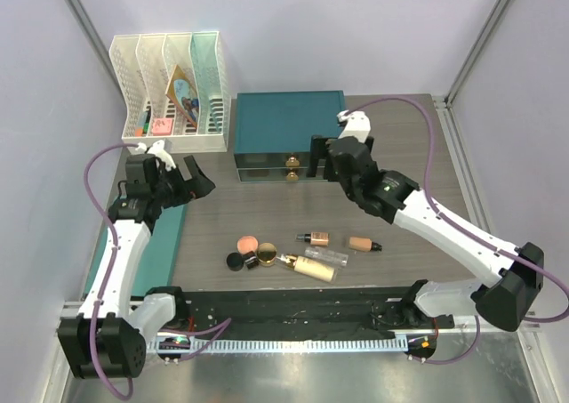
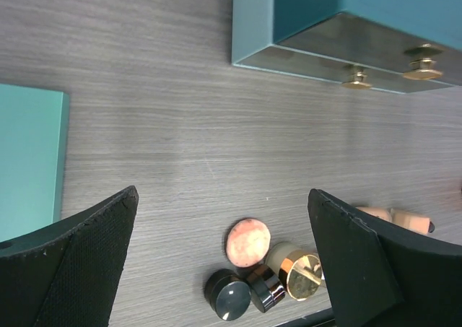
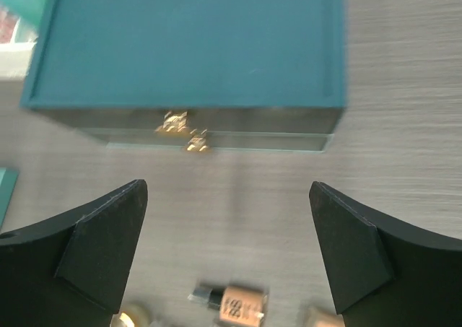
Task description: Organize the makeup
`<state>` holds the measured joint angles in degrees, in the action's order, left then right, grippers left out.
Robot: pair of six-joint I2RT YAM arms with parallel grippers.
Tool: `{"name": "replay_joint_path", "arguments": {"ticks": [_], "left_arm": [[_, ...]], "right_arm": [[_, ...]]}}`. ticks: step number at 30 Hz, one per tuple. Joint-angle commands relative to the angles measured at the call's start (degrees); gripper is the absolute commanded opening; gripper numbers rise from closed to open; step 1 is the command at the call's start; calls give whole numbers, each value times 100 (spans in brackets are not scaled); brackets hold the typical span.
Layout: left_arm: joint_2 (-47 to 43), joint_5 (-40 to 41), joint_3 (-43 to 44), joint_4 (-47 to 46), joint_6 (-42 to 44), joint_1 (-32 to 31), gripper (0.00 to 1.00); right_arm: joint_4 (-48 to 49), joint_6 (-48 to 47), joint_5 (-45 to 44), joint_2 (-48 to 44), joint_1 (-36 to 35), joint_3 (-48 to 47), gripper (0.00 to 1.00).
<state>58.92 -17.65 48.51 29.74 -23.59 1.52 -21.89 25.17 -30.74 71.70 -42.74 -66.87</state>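
The makeup lies in a loose group near the table's front: a round pink blush compact point(image 1: 247, 243) point(image 2: 247, 242), a small black jar point(image 1: 235, 261) point(image 2: 227, 294), a gold-rimmed compact point(image 1: 267, 257) point(image 2: 297, 269), a small beige bottle point(image 1: 313, 238) point(image 3: 234, 302), a tan tube point(image 1: 363, 244) point(image 2: 404, 217) and a larger beige bottle point(image 1: 311, 267). My left gripper point(image 1: 197, 179) point(image 2: 222, 191) hangs open above the table, left of the cosmetics, holding nothing. My right gripper point(image 1: 322, 158) point(image 3: 228, 185) is open and empty just in front of the teal drawer box point(image 1: 286, 127) point(image 3: 188, 45).
The teal box has two drawers with gold knobs point(image 1: 292, 161) point(image 3: 184, 132) point(image 2: 355, 76), both closed. White file racks point(image 1: 169, 92) with colourful items stand at the back left. A flat teal panel point(image 1: 169, 234) point(image 2: 29, 161) lies along the table's left side.
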Motion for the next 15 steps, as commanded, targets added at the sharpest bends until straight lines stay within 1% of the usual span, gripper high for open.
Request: {"name": "replay_joint_path", "arguments": {"ticks": [1, 3, 9, 11, 12, 13, 14, 15], "left_arm": [[-205, 6, 246, 171, 4, 15, 100], [-144, -89, 299, 234, 109, 15, 100], [234, -933, 405, 24, 31, 15, 100], [348, -1082, 492, -143, -13, 15, 97], [410, -1222, 536, -283, -31, 15, 93], [462, -1354, 597, -406, -75, 6, 83], [628, -1529, 633, -529, -180, 15, 77], [726, -1592, 668, -756, -285, 15, 68]], "right_arm": [[-386, 225, -248, 72, -515, -555, 100], [-447, 260, -275, 177, -664, -678, 100], [-492, 576, -169, 441, -990, -775, 100], [-492, 638, -178, 546, -1157, -810, 100], [-492, 691, -152, 573, -1192, -810, 99], [-492, 709, -91, 634, -1254, -810, 99], [-492, 735, -55, 661, -1272, -801, 99], [-492, 779, -11, 687, -1280, -784, 99]]}}
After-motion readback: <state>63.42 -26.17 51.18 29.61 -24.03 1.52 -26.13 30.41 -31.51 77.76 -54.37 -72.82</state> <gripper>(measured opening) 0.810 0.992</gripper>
